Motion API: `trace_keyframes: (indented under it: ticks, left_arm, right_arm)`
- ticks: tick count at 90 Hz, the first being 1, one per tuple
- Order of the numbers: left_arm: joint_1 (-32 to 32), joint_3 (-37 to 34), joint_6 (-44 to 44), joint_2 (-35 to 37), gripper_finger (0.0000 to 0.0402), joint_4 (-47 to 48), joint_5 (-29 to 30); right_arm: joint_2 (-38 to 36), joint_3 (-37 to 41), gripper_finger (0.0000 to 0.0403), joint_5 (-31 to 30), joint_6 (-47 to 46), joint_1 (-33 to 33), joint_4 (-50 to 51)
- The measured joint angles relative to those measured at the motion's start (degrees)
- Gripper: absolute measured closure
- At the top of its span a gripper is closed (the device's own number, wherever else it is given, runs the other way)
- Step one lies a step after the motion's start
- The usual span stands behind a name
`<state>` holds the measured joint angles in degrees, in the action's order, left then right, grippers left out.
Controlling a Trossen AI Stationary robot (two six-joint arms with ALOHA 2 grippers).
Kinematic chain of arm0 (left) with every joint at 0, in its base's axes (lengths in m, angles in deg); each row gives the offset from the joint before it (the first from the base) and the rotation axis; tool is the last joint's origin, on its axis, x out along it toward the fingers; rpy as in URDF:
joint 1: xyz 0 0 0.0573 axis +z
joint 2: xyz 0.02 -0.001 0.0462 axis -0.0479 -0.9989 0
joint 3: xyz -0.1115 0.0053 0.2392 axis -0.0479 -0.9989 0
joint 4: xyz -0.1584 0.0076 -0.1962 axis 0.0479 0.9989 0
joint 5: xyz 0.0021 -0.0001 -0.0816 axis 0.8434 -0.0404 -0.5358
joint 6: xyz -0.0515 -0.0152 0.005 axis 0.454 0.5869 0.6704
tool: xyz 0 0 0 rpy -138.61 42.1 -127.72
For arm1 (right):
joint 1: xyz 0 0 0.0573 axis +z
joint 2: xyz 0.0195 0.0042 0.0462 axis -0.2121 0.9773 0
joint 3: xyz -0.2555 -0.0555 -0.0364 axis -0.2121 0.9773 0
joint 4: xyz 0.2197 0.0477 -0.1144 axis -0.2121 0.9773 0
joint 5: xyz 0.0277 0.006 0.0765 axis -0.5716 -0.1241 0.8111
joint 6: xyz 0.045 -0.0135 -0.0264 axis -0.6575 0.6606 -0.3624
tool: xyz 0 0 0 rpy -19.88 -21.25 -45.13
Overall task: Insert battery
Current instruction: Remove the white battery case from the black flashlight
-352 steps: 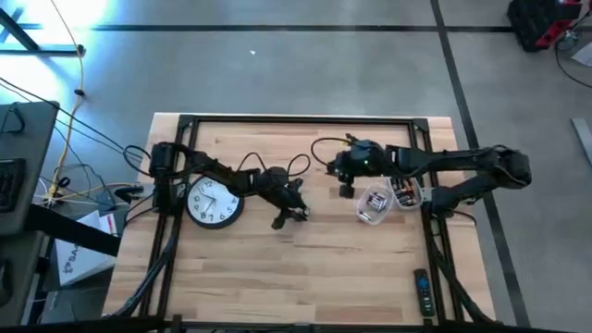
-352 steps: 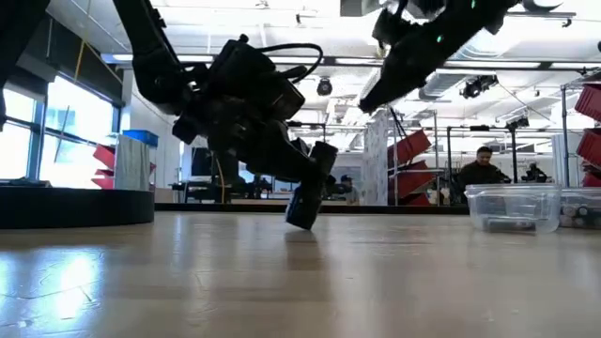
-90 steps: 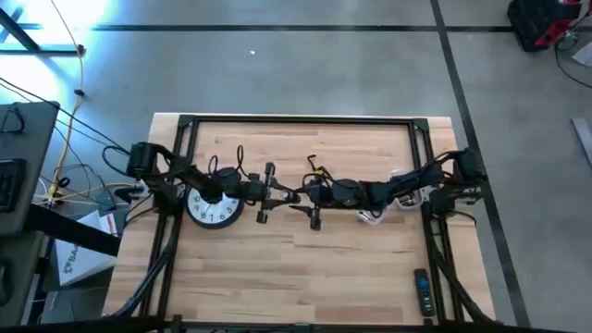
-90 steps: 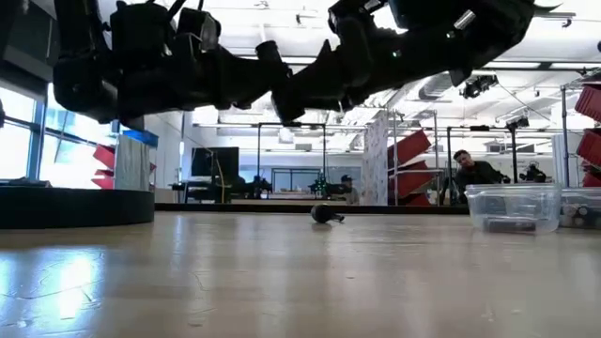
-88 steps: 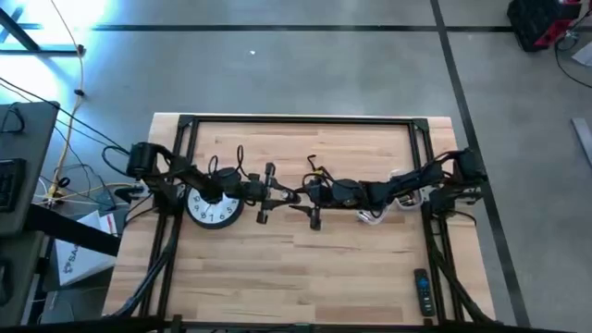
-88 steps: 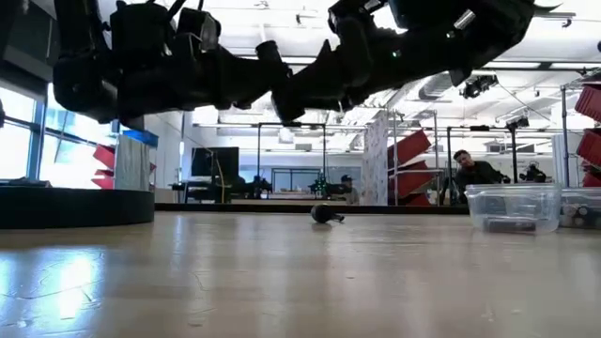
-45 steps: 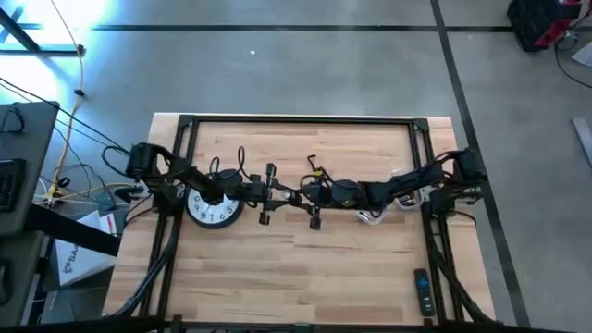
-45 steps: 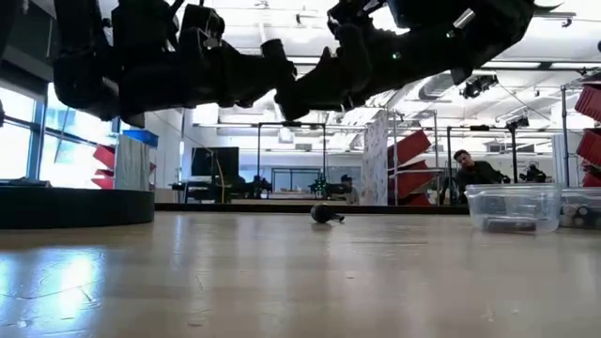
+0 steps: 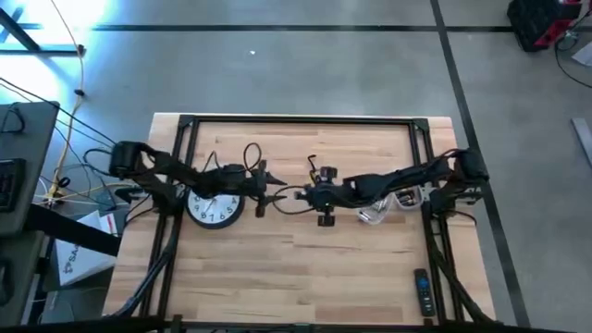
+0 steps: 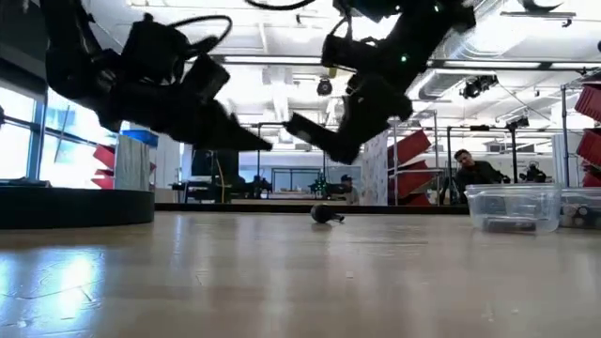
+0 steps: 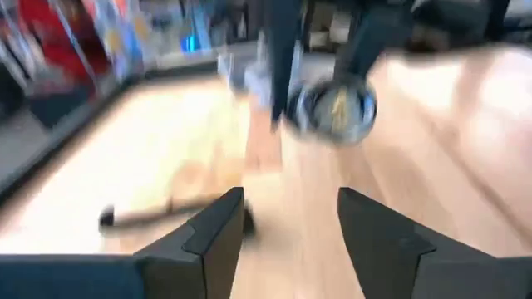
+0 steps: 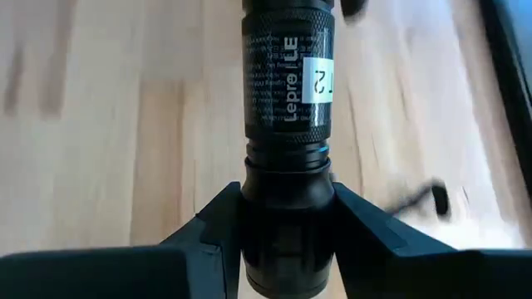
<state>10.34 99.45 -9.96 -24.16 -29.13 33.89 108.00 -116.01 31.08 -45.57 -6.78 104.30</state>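
Since a second ago the two arms have drawn apart above mid-table: the left gripper (image 9: 262, 196) has backed off toward the wall clock (image 9: 215, 205), and the right gripper (image 9: 313, 196) has tipped its load downward in the low view; the small dark cap (image 10: 325, 215) lies alone on the table (image 9: 305, 268), as it did then. The right gripper's fingers (image 12: 218, 223) are clamped around the black flashlight (image 12: 288, 100), the body standing straight out between them in its wrist view; the left gripper's fingers (image 11: 218, 232) stand apart with nothing between them, and its wrist view looks across at the flashlight's open, shiny end (image 11: 334, 110). Whether a battery already sits inside the tube cannot be told from here; the clear container (image 10: 512, 208) of spare cells rests at the table's right side, well away from both grippers. The step in hand looks like the handover's end, with the flashlight now carried by one arm; next, I judge, the free left gripper must go down for the cap, or for a cell, and meet the open end squarely while the right holds the tube steady.
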Motion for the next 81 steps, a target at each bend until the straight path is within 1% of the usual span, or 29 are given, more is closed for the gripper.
trace_keyframes:
  ticks: [15, 24, 32, 41, 54, 61, 72, 81]
  left_arm:
    - [-0.1, 0.0, 2.8, 1.1, 0.0222, 1.1, -0.1]
    - [-0.6, 0.0, 4.9, -0.8, 0.0222, 1.9, -0.4]
    - [-0.7, 0.0, 6.2, -4.0, 0.0222, 2.0, -0.4]
    - [-0.8, 1.0, 7.6, -8.0, 0.0222, 2.2, -0.4]
    - [-0.8, 4.9, 8.0, -13.5, 0.0222, 2.0, -1.6]
    - [-0.8, 7.2, 8.0, -15.8, 0.0222, 2.2, -2.5]
    - [-0.8, 10.5, 8.0, -18.8, 0.0222, 3.5, -2.6]
    - [-0.9, 12.9, 8.0, -21.3, 0.0222, 5.0, -1.9]
  right_arm:
    - [5.2, -4.2, 0.029, 0.8, -0.3, -0.1, 8.8]
    - [8.6, -6.4, 0.029, 2.1, 0.8, -0.1, 12.4]
    - [11.2, -8.9, 0.029, 1.8, 2.5, 0.0, 17.5]
    - [13.3, -12.4, 0.029, 0.0, 5.2, -0.1, 23.1]
    - [16.8, -17.3, 0.029, -5.1, 11.8, -0.2, 29.9]
    - [18.5, -19.0, 0.029, -6.3, 15.3, -0.6, 31.6]
    - [20.5, -19.6, 0.029, -6.9, 19.0, -1.0, 32.2]
    - [20.8, -19.7, 0.029, -11.5, 21.4, -1.0, 33.1]
